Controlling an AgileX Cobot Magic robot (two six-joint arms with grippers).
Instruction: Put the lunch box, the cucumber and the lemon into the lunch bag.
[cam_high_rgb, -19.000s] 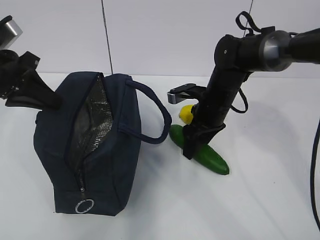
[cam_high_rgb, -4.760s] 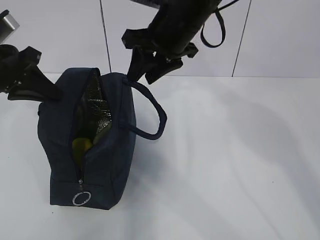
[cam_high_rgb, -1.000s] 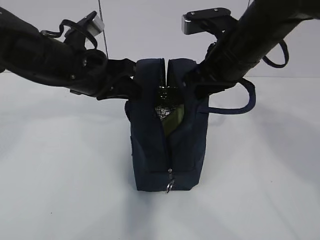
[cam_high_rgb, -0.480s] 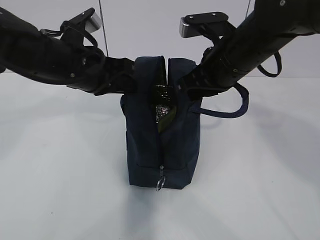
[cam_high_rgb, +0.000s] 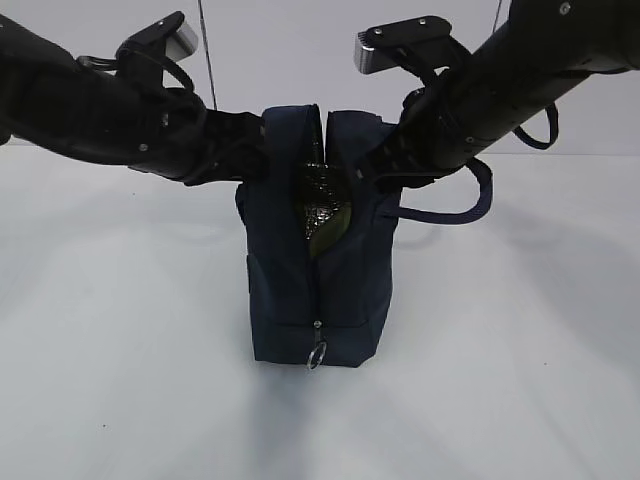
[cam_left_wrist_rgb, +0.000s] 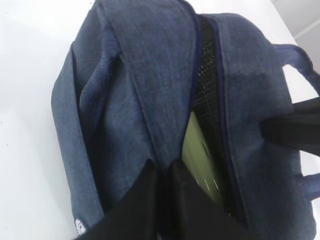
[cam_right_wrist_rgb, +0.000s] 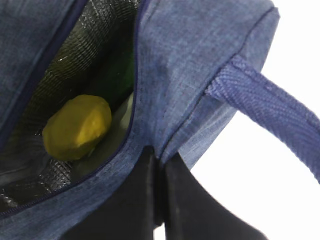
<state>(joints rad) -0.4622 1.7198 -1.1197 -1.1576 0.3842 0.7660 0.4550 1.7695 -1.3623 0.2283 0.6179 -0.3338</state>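
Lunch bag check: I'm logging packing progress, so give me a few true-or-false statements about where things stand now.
1. The lunch bag stands upright on the table. True.
2. The lemon lies on the table beside the bag. False: it sits inside, against the silvery lining.
3. Both tools pinch the bag's fabric by its opening. True: left tool, right tool.
4. The zipper is fully closed. False: the top gapes open.
5. The lunch box, with its pale green lid, shows inside the bag. True.
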